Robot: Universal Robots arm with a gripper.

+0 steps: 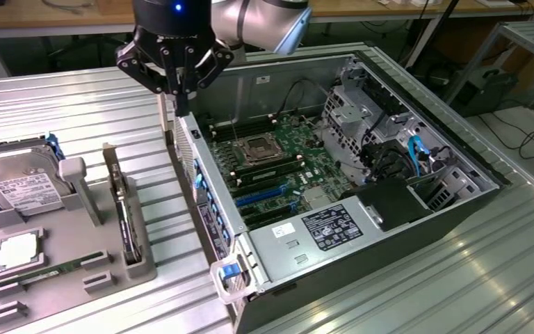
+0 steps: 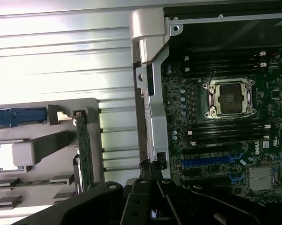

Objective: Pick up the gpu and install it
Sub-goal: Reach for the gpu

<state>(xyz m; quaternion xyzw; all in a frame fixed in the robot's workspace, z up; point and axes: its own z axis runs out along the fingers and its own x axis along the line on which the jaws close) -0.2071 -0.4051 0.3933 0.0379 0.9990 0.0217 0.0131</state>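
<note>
One arm, hand (image 1: 183, 106) up over the back corner of the open computer case (image 1: 360, 268). Fingers are pinched together with nothing between them; the tips hang just above the case's rear panel edge, contact unclear. The gpu (image 1: 123, 209) is not picked up: it stands edge-on in a slot of the grey holder (image 1: 109, 275) on the ribbed metal surface (image 1: 81, 104), at the exterior view's left, well apart from the hand. In that holder a silver hard drive (image 1: 21, 184) with a white label leans upright, and a slim green memory stick (image 1: 49, 273) lies near the front. Inside the case the motherboard (image 1: 281, 163) is exposed, with its CPU socket (image 2: 229, 97) and blue slots visible.
</note>
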